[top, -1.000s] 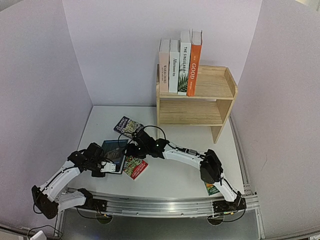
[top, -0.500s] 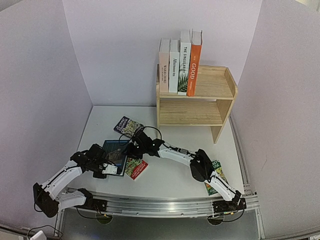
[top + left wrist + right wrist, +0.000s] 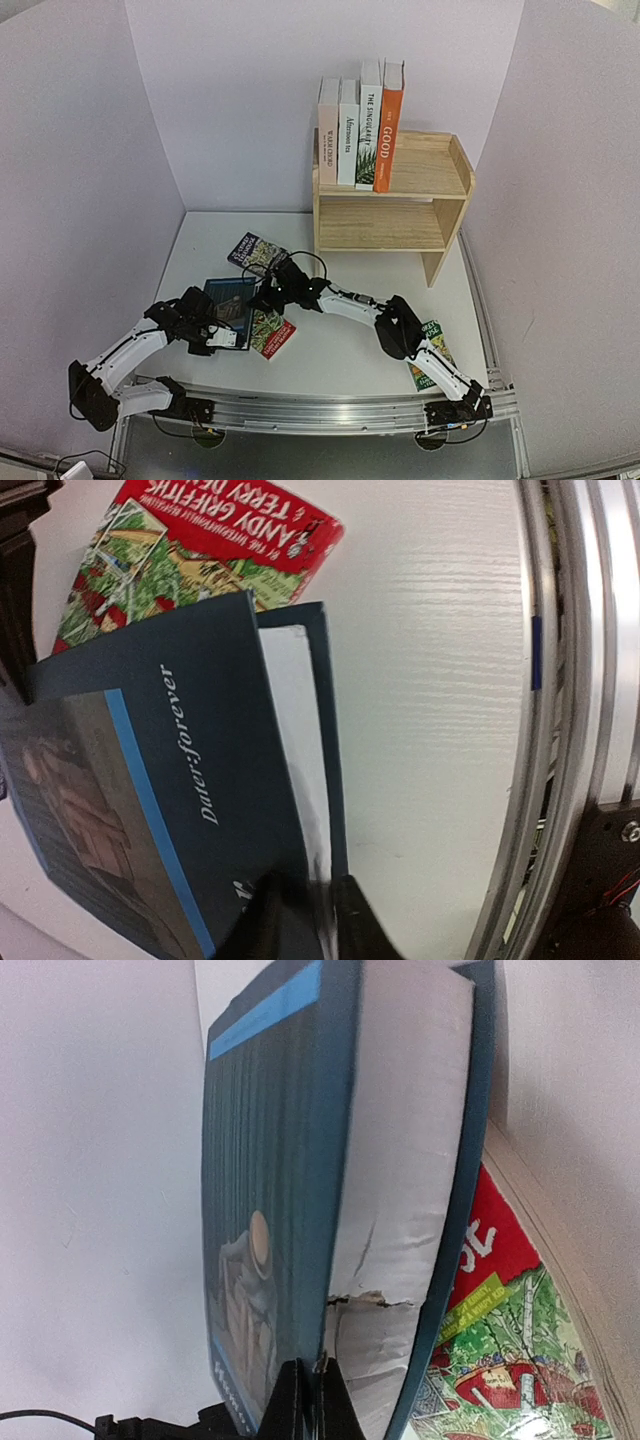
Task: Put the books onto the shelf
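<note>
Near-left part of the worktop [image 3: 330, 362]: a dark blue book [image 3: 228, 298] lies closed with its right side tilted up, overlapping a red illustrated book [image 3: 272, 335] that sits on its right.
Left end effector [image 3: 308, 915]: narrow, with one finger on each side of the blue book's page edge at the book's near side. Whether it is actually gripping cannot be told.
Right end effector [image 3: 312, 1400]: closed, pinching the edge of the blue book's front cover. It reaches in from the right arm, which stretches across the middle of the worktop.
Shelf [image 3: 430, 170]: stands at the far edge of the worktop, right of centre, against the back wall.
Shelved books [image 3: 348, 130]: four stand upright on the left half of the top board. Three have white spines, and an orange "GOOD" [image 3: 388, 130] is rightmost.
Loose books: a dark flowered one [image 3: 257, 252] lies flat just beyond the blue book, toward the shelf.
Near-right corner: a green book [image 3: 430, 352] lies flat, partly under the right arm.
</note>
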You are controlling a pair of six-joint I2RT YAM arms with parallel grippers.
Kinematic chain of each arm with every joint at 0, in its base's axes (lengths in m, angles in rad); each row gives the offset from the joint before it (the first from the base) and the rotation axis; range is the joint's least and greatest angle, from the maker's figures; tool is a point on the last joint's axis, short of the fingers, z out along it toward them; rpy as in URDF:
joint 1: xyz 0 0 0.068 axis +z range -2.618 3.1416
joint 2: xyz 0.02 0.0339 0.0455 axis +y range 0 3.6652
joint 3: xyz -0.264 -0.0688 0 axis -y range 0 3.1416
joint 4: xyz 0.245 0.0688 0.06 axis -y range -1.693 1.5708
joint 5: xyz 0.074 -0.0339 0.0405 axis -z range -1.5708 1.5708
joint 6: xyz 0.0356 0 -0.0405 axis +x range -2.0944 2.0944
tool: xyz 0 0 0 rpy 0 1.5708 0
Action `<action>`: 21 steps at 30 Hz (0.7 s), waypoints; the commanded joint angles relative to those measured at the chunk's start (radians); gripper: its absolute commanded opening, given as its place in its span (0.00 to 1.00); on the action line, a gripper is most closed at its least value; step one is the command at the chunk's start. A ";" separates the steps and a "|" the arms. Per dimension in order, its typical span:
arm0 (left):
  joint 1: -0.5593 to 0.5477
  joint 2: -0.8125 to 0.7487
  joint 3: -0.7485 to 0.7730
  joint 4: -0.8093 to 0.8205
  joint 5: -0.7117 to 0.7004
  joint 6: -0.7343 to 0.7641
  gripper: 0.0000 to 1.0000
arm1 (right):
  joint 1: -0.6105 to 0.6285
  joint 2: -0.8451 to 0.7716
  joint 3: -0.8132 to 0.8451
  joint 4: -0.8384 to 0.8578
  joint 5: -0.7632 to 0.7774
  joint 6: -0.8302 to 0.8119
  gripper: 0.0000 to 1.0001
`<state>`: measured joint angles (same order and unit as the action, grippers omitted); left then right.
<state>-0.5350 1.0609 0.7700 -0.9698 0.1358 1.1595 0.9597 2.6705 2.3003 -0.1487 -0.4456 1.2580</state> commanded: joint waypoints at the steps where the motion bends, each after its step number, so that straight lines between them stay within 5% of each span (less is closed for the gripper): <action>1: -0.007 0.043 0.038 -0.079 0.108 -0.056 0.52 | 0.008 -0.040 -0.093 0.059 -0.022 -0.077 0.00; 4: -0.004 0.052 0.072 -0.107 0.113 -0.136 0.80 | 0.007 -0.122 -0.195 0.064 -0.016 -0.199 0.00; 7: 0.028 0.055 0.133 -0.133 0.143 -0.223 0.97 | 0.007 -0.217 -0.295 0.065 -0.009 -0.338 0.00; 16: 0.452 0.293 0.532 -0.290 0.463 -0.424 1.00 | 0.011 -0.461 -0.526 0.066 0.016 -0.592 0.00; 21: 0.468 0.359 0.620 -0.357 0.591 -0.414 1.00 | 0.033 -0.594 -0.659 0.066 -0.022 -0.764 0.00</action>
<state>-0.0621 1.3888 1.3208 -1.1964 0.5393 0.7774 0.9662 2.2235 1.7229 -0.0910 -0.4302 0.6868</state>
